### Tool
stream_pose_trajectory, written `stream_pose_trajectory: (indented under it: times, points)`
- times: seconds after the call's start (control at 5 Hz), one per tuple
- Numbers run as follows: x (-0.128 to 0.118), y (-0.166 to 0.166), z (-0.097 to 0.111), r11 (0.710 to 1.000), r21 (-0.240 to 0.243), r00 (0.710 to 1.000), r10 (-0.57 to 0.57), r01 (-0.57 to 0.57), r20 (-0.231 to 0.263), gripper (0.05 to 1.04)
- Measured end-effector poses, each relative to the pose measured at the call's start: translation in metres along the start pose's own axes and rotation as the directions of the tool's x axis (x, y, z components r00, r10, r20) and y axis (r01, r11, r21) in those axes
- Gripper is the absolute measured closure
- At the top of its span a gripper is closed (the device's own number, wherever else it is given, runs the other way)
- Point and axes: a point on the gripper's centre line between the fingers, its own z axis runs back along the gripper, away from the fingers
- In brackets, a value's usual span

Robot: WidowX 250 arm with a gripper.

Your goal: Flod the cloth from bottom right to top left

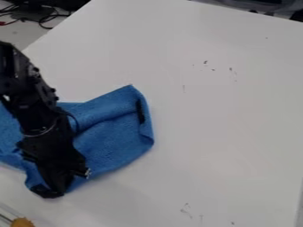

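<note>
No readable text, labels, brands, numbers or signs.

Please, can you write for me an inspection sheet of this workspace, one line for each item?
Surface: white table, with small dark marks.
Job's things: blue cloth, creased, with a dark strip near its right edge.
Clutter: orange-yellow thing at the lower left.
Gripper: black gripper at the cloth's lower edge; hold unclear.
Cables: dark cables, upper left, beyond the table.
Surroundings: dark items beyond the top right edge.
</note>
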Motion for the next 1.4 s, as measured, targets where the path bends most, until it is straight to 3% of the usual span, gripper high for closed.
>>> stream_pose_trajectory:
  times: [0.2, 0.4, 0.6, 1.0, 1.2, 1.4]
  points:
    - [0.030, 0.000, 0.048, 0.995, 0.081, 0.997, -0.054, 0.058, -0.056, 1.020]
    - [0.060, 0.006, 0.079, 0.993, 0.085, 0.993, -0.079, 0.087, -0.092, 1.025]
    - [0.097, 0.023, 0.076, 0.990, 0.042, 0.987, -0.130, 0.134, -0.090, 1.025]
    - [0.152, 0.057, 0.038, 0.978, -0.003, 0.976, -0.208, 0.209, 0.064, 1.025]
    - [0.172, 0.066, 0.033, 0.972, 0.018, 0.967, -0.237, 0.236, 0.090, 1.006]
    - [0.187, 0.069, 0.038, 0.959, 0.056, 0.952, -0.283, 0.278, 0.117, 0.853]
